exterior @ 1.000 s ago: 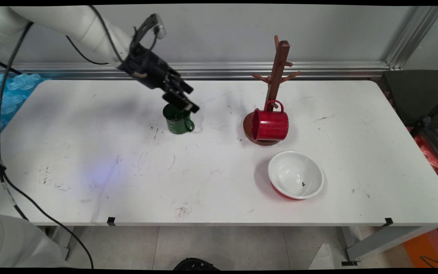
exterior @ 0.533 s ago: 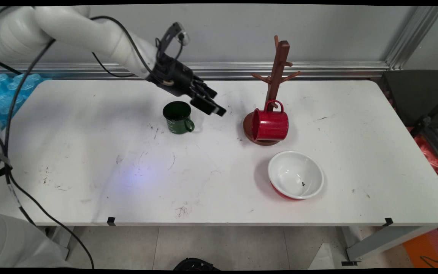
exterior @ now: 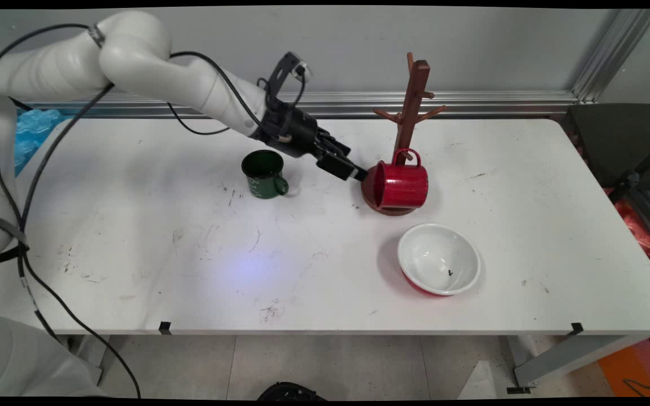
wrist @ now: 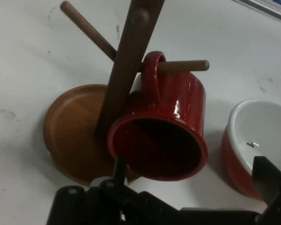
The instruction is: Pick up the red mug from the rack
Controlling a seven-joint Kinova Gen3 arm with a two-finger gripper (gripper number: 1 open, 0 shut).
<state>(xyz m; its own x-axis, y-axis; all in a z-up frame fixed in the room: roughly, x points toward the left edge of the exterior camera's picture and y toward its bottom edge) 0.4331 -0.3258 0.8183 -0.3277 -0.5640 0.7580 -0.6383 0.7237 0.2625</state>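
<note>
White and scuffed, the table (exterior: 133,225) runs to a grey wall edged with an aluminium rail (exterior: 471,104), where a white Kinova arm reaches in from ten o'clock, black cables (exterior: 20,186) trailing from it. Its black gripper (exterior: 353,171) hangs low over the table just left of a red mug (exterior: 401,185), fingertips nearly at the mug's open mouth. In the hand view the fingers stand spread wide, one at the frame's lower left (wrist: 119,168), the other at lower right (wrist: 269,180), with nothing between them; the mug's dark opening (wrist: 159,147) sits just above the left finger. The mug hangs tilted, mouth toward the gripper, its handle (wrist: 152,72) looped over a low peg of a brown wooden mug tree (exterior: 412,101), whose round base (wrist: 72,133) lies beneath and behind it. At nine o'clock from the gripper a dark green mug (exterior: 264,173) stands upright, handle toward the lower right, apart from the fingers. At five o'clock from the red mug sits a bowl (exterior: 439,259), white inside and red outside, with a small dark speck within. Blue plastic wrap (exterior: 31,127) shows beyond the table's far left corner.
</note>
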